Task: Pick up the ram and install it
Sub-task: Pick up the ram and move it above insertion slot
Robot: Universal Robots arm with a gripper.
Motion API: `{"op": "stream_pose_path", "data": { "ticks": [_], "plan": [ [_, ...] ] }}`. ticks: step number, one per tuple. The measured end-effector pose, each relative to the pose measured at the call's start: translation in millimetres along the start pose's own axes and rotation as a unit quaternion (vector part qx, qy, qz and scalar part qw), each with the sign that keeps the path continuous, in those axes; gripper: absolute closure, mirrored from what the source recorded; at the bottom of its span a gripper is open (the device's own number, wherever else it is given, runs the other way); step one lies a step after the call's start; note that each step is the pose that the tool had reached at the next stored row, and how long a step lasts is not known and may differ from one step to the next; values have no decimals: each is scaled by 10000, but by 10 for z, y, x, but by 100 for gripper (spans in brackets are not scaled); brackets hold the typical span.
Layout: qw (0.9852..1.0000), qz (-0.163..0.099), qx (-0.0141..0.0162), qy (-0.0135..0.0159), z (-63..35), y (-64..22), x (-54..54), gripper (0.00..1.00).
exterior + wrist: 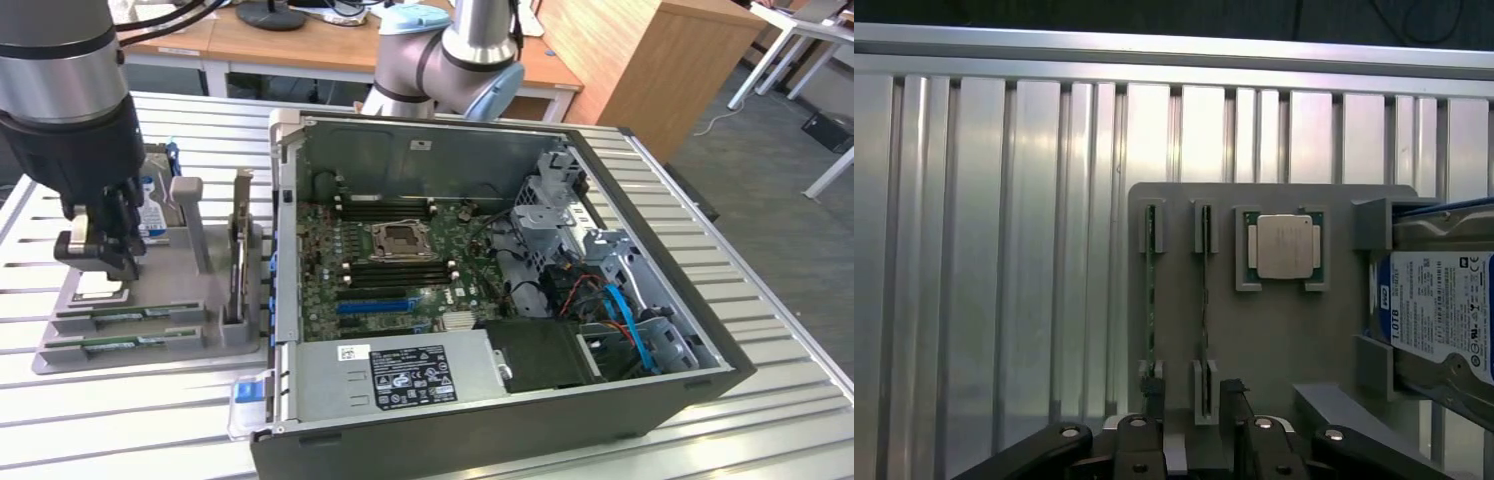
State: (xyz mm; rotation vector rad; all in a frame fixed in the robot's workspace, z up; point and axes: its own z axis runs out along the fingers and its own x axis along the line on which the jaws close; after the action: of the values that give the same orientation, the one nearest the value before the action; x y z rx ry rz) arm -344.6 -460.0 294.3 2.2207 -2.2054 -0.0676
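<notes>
1. The ram stands on edge in slotted holders on the tray. In the exterior view it is the inner stick of two green sticks near the tray's front edge. It is seated and not gripped.
2. The second ram stands parallel, just beside the first, on the side nearer the tray's edge.
3. My tool hangs over the tray with its fingers only partly open and has hold of nothing. In the wrist view the ram lines up with the gap between the fingers. In the exterior view the tool is above the tray, behind the two sticks.
4. On the ram's other side, the tray holds the CPU, then the drive. A card stands upright at the tray's edge nearest the case.
5. The tray lies on the slatted desk, toward the desk edge at the exterior view's left. The open case lies beside it, with the board exposed.
</notes>
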Motion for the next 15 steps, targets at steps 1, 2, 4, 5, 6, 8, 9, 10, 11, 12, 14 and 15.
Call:
{"op": "stream_pose_path", "data": {
  "ticks": [1, 2, 4, 5, 6, 8, 9, 10, 11, 12, 14, 15],
  "plan": [
    [10000, 0, 0, 0, 0, 0, 19, 64],
    [10000, 0, 0, 0, 0, 0, 32, 64],
    [10000, 0, 0, 0, 0, 0, 37, 64],
    [10000, 0, 0, -1, 0, 0, 37, 64],
    [10000, 0, 1, -1, 0, 0, 37, 64],
    [10000, 0, 1, -1, 6, 0, 37, 64],
    [10000, 0, 1, -1, 18, 0, 38, 64],
    [10000, 0, 0, 0, 35, -1, 38, 64],
    [10000, 0, 0, 0, 53, -2, 38, 64],
    [10000, 0, 0, 0, 72, -3, 39, 64],
    [10000, 0, 0, 0, 108, -4, 40, 64],
    [10000, 0, 0, 0, 126, -4, 40, 64]
  ]
}}
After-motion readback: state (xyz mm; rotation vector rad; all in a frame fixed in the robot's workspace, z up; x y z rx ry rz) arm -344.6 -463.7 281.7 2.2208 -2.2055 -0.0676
